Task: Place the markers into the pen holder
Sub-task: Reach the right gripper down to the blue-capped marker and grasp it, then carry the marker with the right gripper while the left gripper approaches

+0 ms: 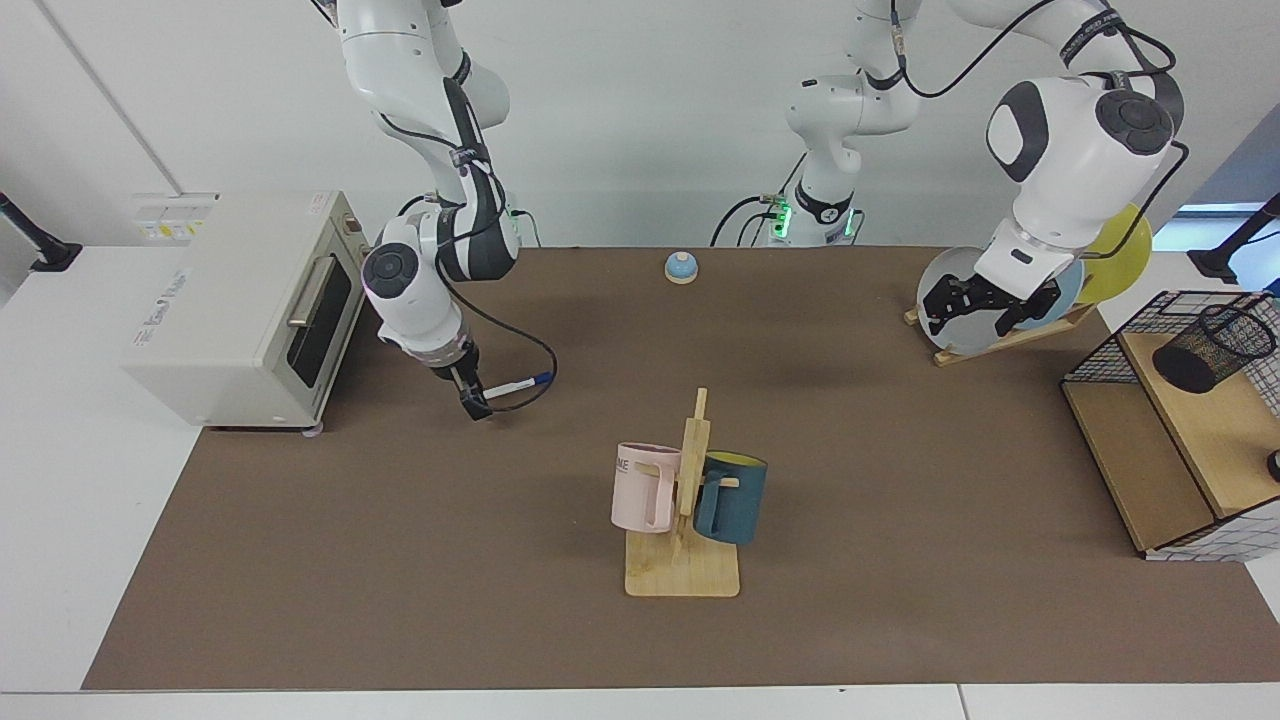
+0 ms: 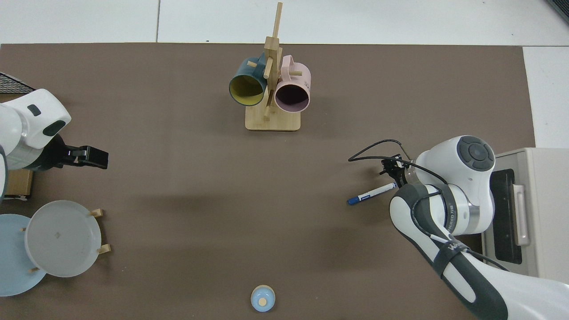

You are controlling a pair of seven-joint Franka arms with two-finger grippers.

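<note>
The marker (image 1: 518, 384), white with a dark blue cap, lies flat on the brown mat at the left of the facing view; from above the marker (image 2: 371, 194) shows at the right. My right gripper (image 1: 478, 405) is down at its white end, close to the mat, and from above the right gripper (image 2: 397, 174) is mostly hidden under its own arm. The pen holder (image 1: 1210, 350), a small black mesh cup, lies tilted on the wooden shelf inside the wire basket (image 1: 1105, 345) at the far right. My left gripper (image 1: 985, 300) waits open in the air before the plates, empty.
A toaster oven (image 1: 240, 300) stands just left of the right arm. A wooden mug rack (image 1: 685, 560) with a pink and a dark blue mug is mid-table. A small blue bell (image 1: 681, 267) sits at the back. A plate rack with a grey plate (image 2: 62, 238) stands near the left arm.
</note>
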